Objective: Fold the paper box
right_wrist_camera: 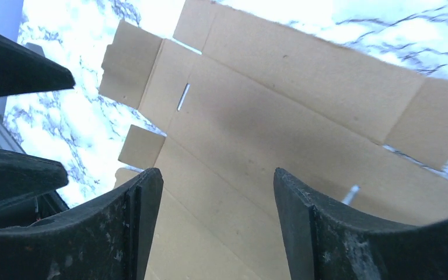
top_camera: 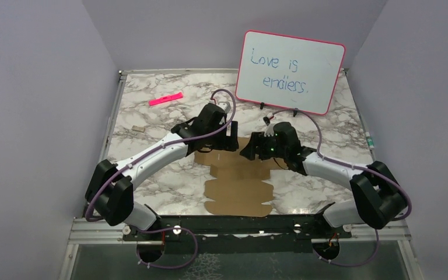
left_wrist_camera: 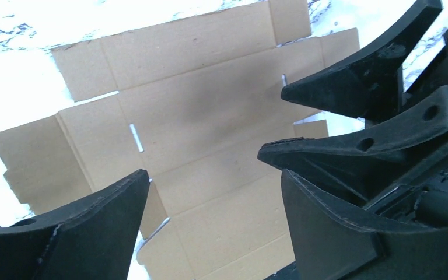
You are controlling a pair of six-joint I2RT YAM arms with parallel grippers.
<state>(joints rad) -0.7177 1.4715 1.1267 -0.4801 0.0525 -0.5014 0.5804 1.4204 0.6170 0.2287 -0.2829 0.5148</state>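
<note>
the paper box (top_camera: 239, 186) lies flat as a notched brown sheet on the marble table (top_camera: 151, 122), roughly centred betw the two arms. nothing is folded up yet as far as i can see. its long axis runs from the near edge, by the arm bases, away twd the whiteboard (top_camera: 291, 70), w/ the creases crossing it side to side

both pincers sit over the far end of that sheet, close together and almost nose to nose. the left gripper (top_camera: 228, 139) hangs above the far-left part and the right gripper (top_camera: 249, 150) just beside it, more over the middle. so the bulk of the cardboard lies back twd the bases from both of them, and neither arm is clearly nearer

state: both are spread wide w/ nothing betw the fingers. in each wrist view bare cardboard shows straight through the gap, and each cam also catches the other arm's fingers at the side of its frame. they look to be hovering above the sheet, not touching it, tho i can't tell how high

my guess is the next move takes a far panel or side flap and hinges it on a cross crease, back along the long axis twd the near edge. w/ the two heads this close they could bump, and a flat sheet gives the fingers little edge to get under
</note>
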